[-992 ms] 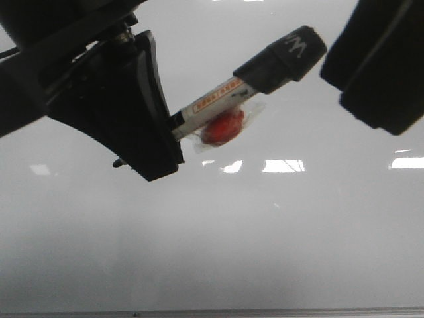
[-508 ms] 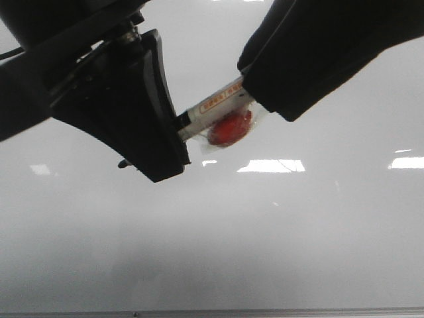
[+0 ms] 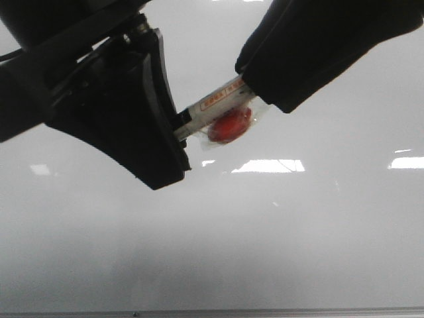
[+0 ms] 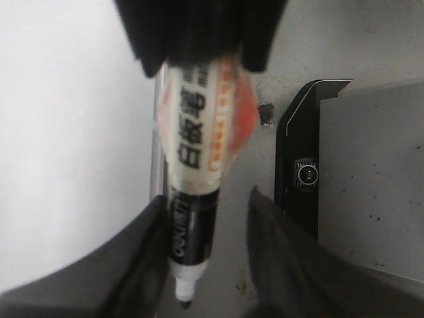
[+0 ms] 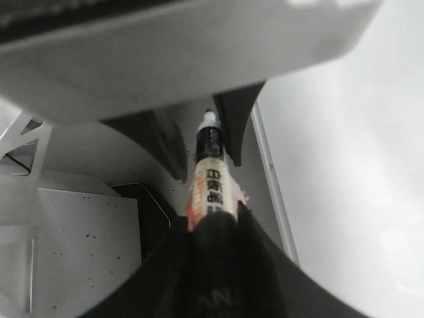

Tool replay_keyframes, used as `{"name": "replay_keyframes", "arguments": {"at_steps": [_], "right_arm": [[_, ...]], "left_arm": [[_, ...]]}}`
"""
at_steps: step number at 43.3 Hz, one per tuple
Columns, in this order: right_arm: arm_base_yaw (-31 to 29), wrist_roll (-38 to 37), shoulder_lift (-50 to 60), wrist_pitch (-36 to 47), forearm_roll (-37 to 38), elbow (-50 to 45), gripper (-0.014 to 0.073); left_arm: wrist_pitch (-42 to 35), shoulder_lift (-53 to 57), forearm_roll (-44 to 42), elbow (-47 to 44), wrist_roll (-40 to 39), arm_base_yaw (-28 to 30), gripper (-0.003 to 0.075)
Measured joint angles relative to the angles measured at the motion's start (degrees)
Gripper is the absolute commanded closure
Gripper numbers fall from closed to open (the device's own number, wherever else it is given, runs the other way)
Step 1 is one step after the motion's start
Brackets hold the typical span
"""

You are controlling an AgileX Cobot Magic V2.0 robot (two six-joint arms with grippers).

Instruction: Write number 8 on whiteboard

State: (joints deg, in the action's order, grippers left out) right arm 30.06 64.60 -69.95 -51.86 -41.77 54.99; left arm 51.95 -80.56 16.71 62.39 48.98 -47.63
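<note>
Marker held by the right gripper over the whiteboard (image 3: 278, 232)

Left gripper (image 3: 173, 136) jaws are open around the marker (image 3: 215, 106) at its tip end; right gripper (image 3: 255, 86) jaws grip its cap end.

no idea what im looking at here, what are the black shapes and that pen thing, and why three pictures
The black shapes are the two grippers of a two-armed robot. The three pictures show one moment from three cameras: one looks forward over the whiteboard, and one sits on each wrist.

In the front view, the left gripper is open around one end of a marker pen. The right gripper covers the other end, where the cap would be. A red blob in clear wrap is stuck to the marker's side.

The left wrist view shows the marker between that arm's fingers, the far end inside the other gripper. The right wrist view shows the same from the other end.

No number is visible on the board yet.
</note>
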Motion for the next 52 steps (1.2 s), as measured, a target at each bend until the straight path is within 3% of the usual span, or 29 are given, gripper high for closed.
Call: {"name": "replay_keyframes", "arguments": {"at_steps": [6, 11, 17, 23, 36, 52], "right_arm": [[0.1, -2.0, 1.0, -0.6, 3.1, 0.1, 0.0683], [-1.7, -10.5, 3.8, -0.6, 11.7, 0.1, 0.0683], [-8.2, -24.2, 8.0, -0.6, 20.7, 0.1, 0.0683], [-16.4, -34.7, 12.2, 4.7, 20.4, -3.9, 0.0683], [-19.1, -36.8, 12.9, 18.1, 15.2, -8.1, 0.0696], [-19.1, -36.8, 5.6, 20.5, 15.1, -1.6, 0.0701]], "left_arm": [[-0.2, 3.0, -0.2, 0.5, -2.0, 1.8, 0.0312], [0.0, 8.1, -0.2, 0.6, -4.5, 5.6, 0.0312], [0.4, 14.2, -0.5, 0.6, -8.4, 11.2, 0.0312], [1.6, 18.5, -0.6, 0.6, -11.2, 15.1, 0.0312], [2.0, 18.6, -0.3, 0.6, -11.9, 15.9, 0.0312], [2.0, 16.7, -0.2, 0.6, -12.0, 15.9, 0.0312]]}}
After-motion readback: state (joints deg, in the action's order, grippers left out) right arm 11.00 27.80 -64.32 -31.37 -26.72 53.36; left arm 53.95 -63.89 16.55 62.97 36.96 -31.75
